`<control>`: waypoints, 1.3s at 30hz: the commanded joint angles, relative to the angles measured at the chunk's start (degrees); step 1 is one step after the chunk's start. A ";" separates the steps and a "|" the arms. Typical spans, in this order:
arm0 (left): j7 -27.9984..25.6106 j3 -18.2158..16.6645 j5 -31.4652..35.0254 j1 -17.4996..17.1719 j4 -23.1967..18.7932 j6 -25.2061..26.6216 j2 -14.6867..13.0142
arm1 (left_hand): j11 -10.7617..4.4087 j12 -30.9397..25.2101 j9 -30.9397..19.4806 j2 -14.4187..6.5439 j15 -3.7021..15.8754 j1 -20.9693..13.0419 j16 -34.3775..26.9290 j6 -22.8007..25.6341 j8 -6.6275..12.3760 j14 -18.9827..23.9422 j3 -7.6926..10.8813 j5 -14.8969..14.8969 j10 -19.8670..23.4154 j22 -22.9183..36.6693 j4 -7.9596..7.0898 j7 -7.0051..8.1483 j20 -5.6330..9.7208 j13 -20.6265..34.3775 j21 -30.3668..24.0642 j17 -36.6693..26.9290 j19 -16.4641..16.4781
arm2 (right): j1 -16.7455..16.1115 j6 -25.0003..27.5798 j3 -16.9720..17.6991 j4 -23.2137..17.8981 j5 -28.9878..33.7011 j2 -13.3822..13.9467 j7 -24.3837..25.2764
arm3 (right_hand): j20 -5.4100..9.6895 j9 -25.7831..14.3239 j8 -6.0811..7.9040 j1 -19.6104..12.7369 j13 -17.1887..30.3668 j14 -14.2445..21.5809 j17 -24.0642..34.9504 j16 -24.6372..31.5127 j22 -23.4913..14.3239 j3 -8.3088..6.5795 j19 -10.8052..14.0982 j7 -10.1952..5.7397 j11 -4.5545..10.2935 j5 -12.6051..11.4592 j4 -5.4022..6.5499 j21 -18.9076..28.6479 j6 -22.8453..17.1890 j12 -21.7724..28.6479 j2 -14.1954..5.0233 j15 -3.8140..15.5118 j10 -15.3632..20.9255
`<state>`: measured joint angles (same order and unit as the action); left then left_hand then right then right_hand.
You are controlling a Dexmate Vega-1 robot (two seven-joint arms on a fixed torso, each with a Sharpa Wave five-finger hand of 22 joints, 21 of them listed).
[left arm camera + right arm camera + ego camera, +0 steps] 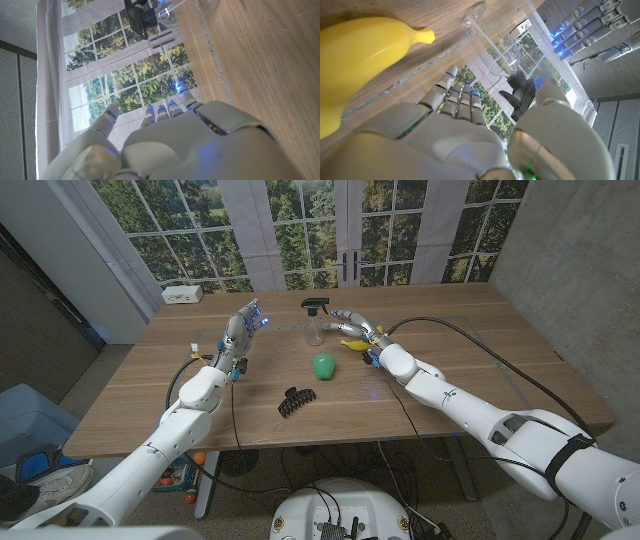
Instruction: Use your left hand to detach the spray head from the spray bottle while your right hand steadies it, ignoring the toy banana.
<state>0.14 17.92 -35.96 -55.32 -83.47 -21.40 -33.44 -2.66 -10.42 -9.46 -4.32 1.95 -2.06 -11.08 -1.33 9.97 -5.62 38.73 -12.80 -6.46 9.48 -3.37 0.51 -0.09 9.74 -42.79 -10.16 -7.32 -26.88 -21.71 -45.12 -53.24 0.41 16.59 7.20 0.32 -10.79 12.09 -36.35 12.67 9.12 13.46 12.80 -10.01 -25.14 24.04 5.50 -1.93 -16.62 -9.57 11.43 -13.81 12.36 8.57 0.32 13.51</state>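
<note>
The clear spray bottle (316, 328) stands upright toward the far side of the wooden table (130, 395), with its black spray head (316, 304) on top. The right hand (352, 322) is just beside the bottle on its right, fingers curved toward it; whether they actually grip the bottle or only reach around it I cannot tell (the right wrist view shows the fingers (451, 97) and thumb on either side of the bottle, but contact is unclear). The left hand (243, 326) is raised well to the left of the bottle, fingers spread and holding nothing. The yellow toy banana (353, 343) lies on the table just beside the right hand. Nearer the front lie a green toy bell pepper (323, 365) and a black hair clip (295, 401). A white power strip (183, 295) sits at the far left corner.
</note>
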 commanded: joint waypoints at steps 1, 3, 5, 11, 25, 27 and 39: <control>0.13 -0.06 -0.14 -0.22 -0.21 -0.13 -0.02 | -0.33 -0.25 -0.30 -1.28 -0.05 0.14 0.15 -0.57 0.32 0.08 0.18 -0.19 -0.26 0.11 0.32 0.14 -0.04 0.16 0.18 -0.13 0.28 | 2.64 -1.96 -1.82 4.81 1.30 -2.21 -0.10 | 0.51 -0.21 0.22 -0.64 0.26 0.11 0.22 0.52 -0.18 0.34 0.27 -0.10 0.25 -0.60 -0.05 0.26 -0.40 0.21 -0.27 0.64 0.39; 0.15 -0.07 -0.15 -0.21 -0.19 -0.17 0.01 | -0.29 -0.25 -0.30 -1.28 -0.02 0.15 0.15 -0.56 0.33 0.09 0.17 -0.19 -0.25 0.11 0.33 0.18 -0.04 0.16 0.24 -0.13 0.33 | 3.13 -2.03 -2.16 5.56 1.59 -2.54 -0.11 | 0.51 -0.22 0.23 -0.67 0.28 0.14 0.26 0.55 -0.18 0.39 0.25 -0.13 0.26 -0.76 -0.02 0.25 -0.44 0.21 -0.21 0.63 0.41; 0.13 -0.08 -0.13 -0.22 -0.17 -0.20 0.02 | -0.30 -0.25 -0.30 -1.28 -0.01 0.15 0.16 -0.58 0.32 0.08 0.16 -0.19 -0.25 0.11 0.35 0.20 -0.05 0.16 0.29 -0.13 0.36 | 3.71 -2.46 -2.42 6.77 1.62 -3.06 -0.21 | 0.50 -0.22 0.22 -0.74 0.31 0.17 0.30 0.57 -0.19 0.44 0.24 -0.14 0.27 -0.96 0.02 0.24 -0.46 0.20 -0.14 0.67 0.41; 0.16 -0.17 -0.24 -0.30 -0.10 -0.25 0.01 | -0.28 -0.25 -0.30 -1.28 0.05 0.16 0.16 -0.58 0.33 0.11 0.14 -0.20 -0.24 0.11 0.39 0.22 -0.01 0.16 0.44 -0.12 0.42 | 5.81 -4.39 -3.29 12.05 1.68 -5.38 0.21 | 0.50 -0.23 0.21 -0.86 0.37 0.10 0.40 0.56 -0.19 0.51 0.25 -0.19 0.33 -1.34 0.09 0.23 -0.46 0.20 -0.07 0.73 0.43; 0.72 -0.52 -0.85 -0.18 0.77 -0.51 0.02 | -0.32 -0.22 -0.29 -1.28 0.08 0.21 0.19 -0.63 0.32 0.08 0.08 -0.20 -0.29 0.12 0.48 0.27 -0.04 0.16 0.84 -0.12 0.56 | 11.92 -8.60 -6.43 27.21 1.26 -12.13 0.82 | 0.46 -0.34 0.43 -1.39 0.54 -0.05 0.59 0.53 -0.21 0.77 0.11 -0.26 0.53 -2.39 0.08 0.17 -0.89 0.06 0.34 0.74 0.22; 0.80 -0.56 -0.94 -0.17 0.85 -0.55 0.04 | -0.29 -0.21 -0.29 -1.29 0.10 0.22 0.19 -0.66 0.31 0.08 0.07 -0.20 -0.32 0.12 0.49 0.27 -0.05 0.16 0.91 -0.12 0.57 | 12.64 -8.56 -6.90 28.84 0.89 -12.97 0.75 | 0.45 -0.35 0.40 -1.40 0.57 -0.07 0.62 0.54 -0.21 0.83 0.09 -0.25 0.56 -2.53 0.12 0.16 -0.79 0.03 0.38 0.73 0.15; 0.07 -1.37 -1.24 -1.51 -0.27 -0.35 -0.72 | -0.43 -0.18 -0.30 -1.33 0.13 0.28 0.23 -0.73 0.30 0.04 0.01 -0.20 -0.43 0.14 0.56 0.34 -0.11 0.15 1.30 -0.12 0.80 | 15.47 -2.41 -10.55 31.95 -1.97 -16.02 -0.47 | -0.22 -0.43 0.09 -1.10 0.73 -0.21 0.93 0.60 -0.25 1.50 -0.38 -0.44 0.68 -3.44 0.48 0.02 0.14 -0.23 0.70 0.65 -0.46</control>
<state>0.64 17.13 -36.89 -55.95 -83.11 -21.85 -33.69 -2.66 -10.42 -9.46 -4.32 1.95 -2.06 -11.08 -1.64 9.97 -5.62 38.49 -12.80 -6.47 9.48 -3.13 0.82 -0.06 9.74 -41.87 -10.16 -6.69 -14.30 -28.15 -52.66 -25.37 0.60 3.68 7.63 0.27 -11.08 12.30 -37.98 13.20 9.12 14.23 13.25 -9.99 -24.01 23.99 5.07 -1.41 -19.66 -9.27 11.44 -14.16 12.36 9.14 0.93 13.39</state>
